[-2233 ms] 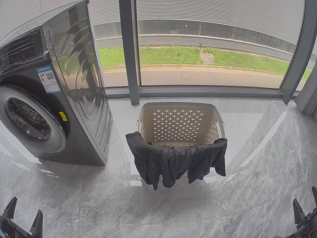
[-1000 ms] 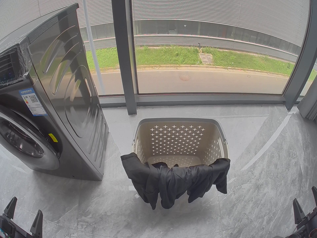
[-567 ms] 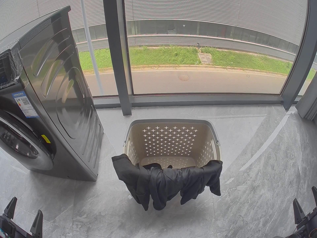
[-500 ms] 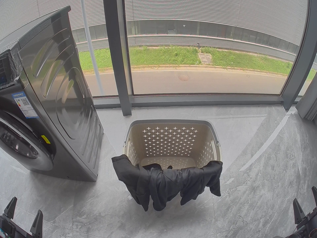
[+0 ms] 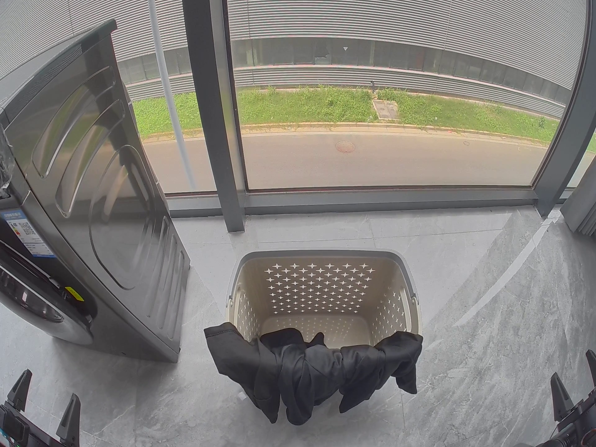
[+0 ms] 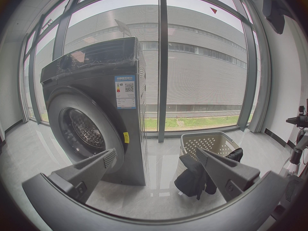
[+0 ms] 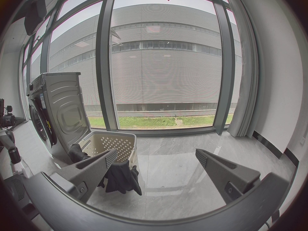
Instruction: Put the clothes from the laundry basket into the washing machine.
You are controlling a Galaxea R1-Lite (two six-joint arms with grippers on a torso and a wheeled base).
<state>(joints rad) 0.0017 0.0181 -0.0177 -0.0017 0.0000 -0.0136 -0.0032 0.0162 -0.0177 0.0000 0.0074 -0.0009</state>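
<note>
The view has closed in. The laundry basket [image 5: 320, 255] now sits lower centre, with dark clothes [image 5: 310, 370] draped over its near rim and the washing machine [image 5: 93, 206] nearer the left edge. The left gripper [image 5: 48, 389] and right gripper [image 5: 572, 367] stay in the bottom corners, spread wide and empty.

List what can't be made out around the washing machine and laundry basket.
Head view: porthole of the dark grey front-loading washing machine, cut off by the left edge.
Head view: near inside wall of the beige perforated plastic laundry basket, hidden by the black garment draped over its rim.
Left wrist view: part of that garment, behind the right pincer.
</note>
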